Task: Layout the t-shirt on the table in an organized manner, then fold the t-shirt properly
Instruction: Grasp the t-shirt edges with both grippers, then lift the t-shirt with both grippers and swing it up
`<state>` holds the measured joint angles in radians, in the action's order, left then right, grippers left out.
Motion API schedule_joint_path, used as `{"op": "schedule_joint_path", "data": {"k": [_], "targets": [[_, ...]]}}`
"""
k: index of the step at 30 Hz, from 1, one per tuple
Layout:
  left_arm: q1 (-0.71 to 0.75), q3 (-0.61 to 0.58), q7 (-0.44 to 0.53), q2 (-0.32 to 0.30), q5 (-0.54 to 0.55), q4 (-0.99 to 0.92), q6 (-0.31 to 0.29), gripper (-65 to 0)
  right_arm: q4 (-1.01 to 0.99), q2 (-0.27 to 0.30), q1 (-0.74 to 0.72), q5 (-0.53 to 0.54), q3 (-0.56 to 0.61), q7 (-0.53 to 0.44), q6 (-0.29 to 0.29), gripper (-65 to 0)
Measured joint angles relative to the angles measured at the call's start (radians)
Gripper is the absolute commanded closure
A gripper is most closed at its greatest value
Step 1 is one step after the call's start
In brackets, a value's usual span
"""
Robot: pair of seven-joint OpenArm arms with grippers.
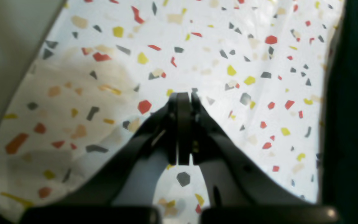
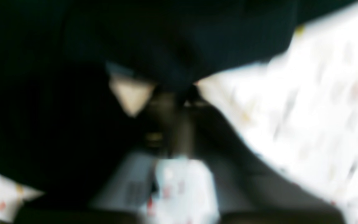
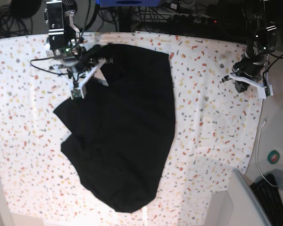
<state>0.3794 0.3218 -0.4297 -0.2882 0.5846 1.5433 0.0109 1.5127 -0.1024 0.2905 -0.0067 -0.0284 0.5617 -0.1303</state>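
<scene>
The black t-shirt (image 3: pixel 127 127) lies rumpled and slanted across the left half of the speckled table (image 3: pixel 212 127), its lower end bunched towards the front edge. My right gripper (image 3: pixel 105 60) sits at the shirt's upper left edge. In the blurred right wrist view its fingers (image 2: pixel 172 102) are nearly shut, with dark cloth (image 2: pixel 179 40) gathered at the tips and a small pale patch (image 2: pixel 130 95) beside them. My left gripper (image 3: pixel 228 78) hangs over the table's far right, away from the shirt. Its fingertips (image 1: pixel 183 96) are shut with nothing between them, above bare table (image 1: pixel 213 56).
Cables and dark gear line the far side behind the table. A plain grey surface (image 3: pixel 273 136) to the right carries a white cable, a round green object (image 3: pixel 273 157) and a keyboard (image 3: pixel 273 197). A dark band (image 1: pixel 353 109) fills the left wrist view's right edge.
</scene>
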Motion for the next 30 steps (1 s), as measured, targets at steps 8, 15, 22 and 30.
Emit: {"op": "schedule_joint_path", "data": {"k": [8, 15, 22, 30], "targets": [[-0.005, -0.105, -0.132, -0.008, 0.001, 0.031, 0.002, 0.0, 0.164, -0.003, 0.009, 0.002, 0.007, 0.069, 0.002, 0.0], [-0.027, -0.472, -0.175, -0.009, 0.001, 0.178, -0.004, 0.0, 0.249, 0.013, -0.043, 0.002, 0.010, 0.074, 0.002, 0.0], [-0.144, -0.748, -0.166, -0.013, 0.000, 0.177, 0.003, 0.0, 0.300, 0.099, -0.142, -0.001, 0.010, 0.079, 0.000, 0.0], [-0.367, -1.007, -0.161, 0.181, -0.028, -0.146, 0.000, 0.0, 0.299, 0.099, -0.179, 0.000, 0.011, 0.144, 0.000, 0.0]]}}
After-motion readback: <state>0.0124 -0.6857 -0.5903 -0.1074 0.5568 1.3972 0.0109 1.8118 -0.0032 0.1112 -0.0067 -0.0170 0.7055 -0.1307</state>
